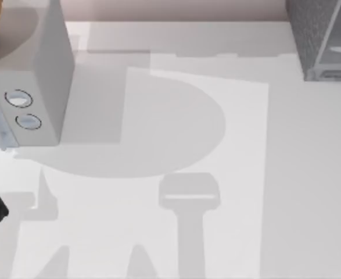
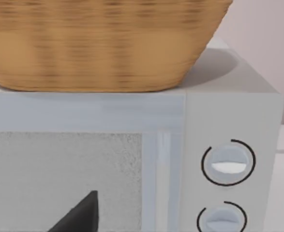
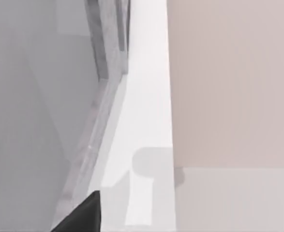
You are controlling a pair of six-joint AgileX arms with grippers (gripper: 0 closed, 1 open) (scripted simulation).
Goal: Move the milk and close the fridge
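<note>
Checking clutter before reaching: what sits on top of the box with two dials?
A woven basket rests on the light grey box; the basket's inside is hidden.

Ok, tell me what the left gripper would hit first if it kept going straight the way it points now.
Most likely the front of the light grey box with two dials: the left wrist view faces its speckled window squarely, under the wicker basket. How near it is I cannot tell.
</note>
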